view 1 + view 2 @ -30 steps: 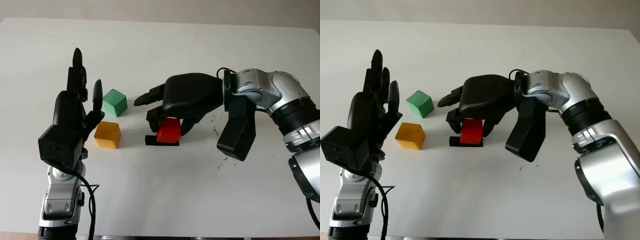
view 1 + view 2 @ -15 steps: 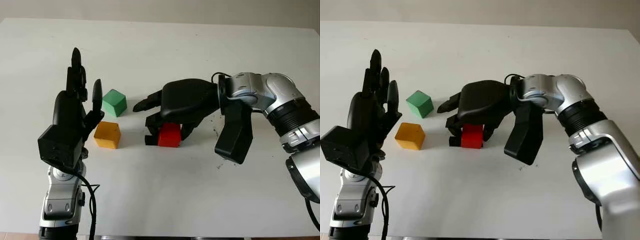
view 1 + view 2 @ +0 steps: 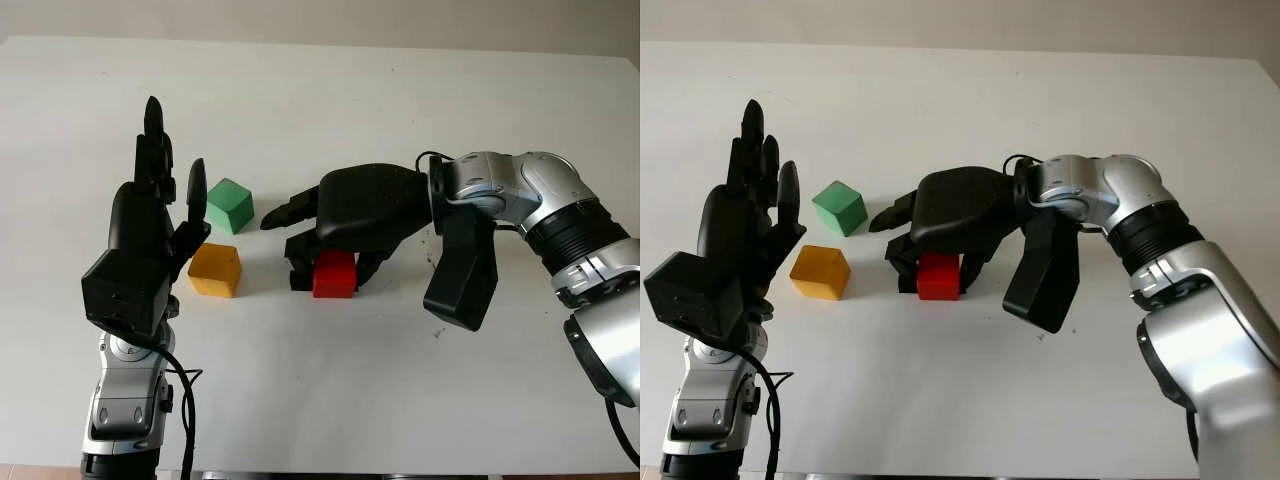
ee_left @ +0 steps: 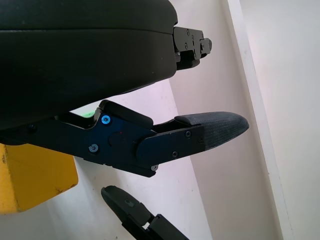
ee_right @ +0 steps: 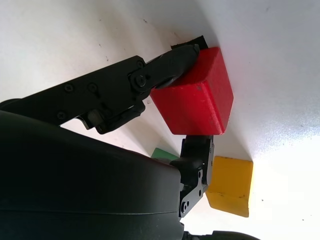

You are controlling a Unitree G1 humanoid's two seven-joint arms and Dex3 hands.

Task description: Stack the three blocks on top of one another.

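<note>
Right hand [image 3: 335, 245] gripping red block [image 3: 334, 275] on table [image 3: 400, 90]; left hand [image 3: 150, 235] open, raised. No readable writing.

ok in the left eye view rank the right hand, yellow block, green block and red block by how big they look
1. right hand, closed on the red block, by far the largest
2. yellow block
3. green block, close to the yellow one and lying farther from the camera, so those two are unsure
4. red block, partly covered by the fingers

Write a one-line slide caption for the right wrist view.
Right hand closed on the red block on the white table, with the yellow block and a sliver of the green block beyond.
</note>
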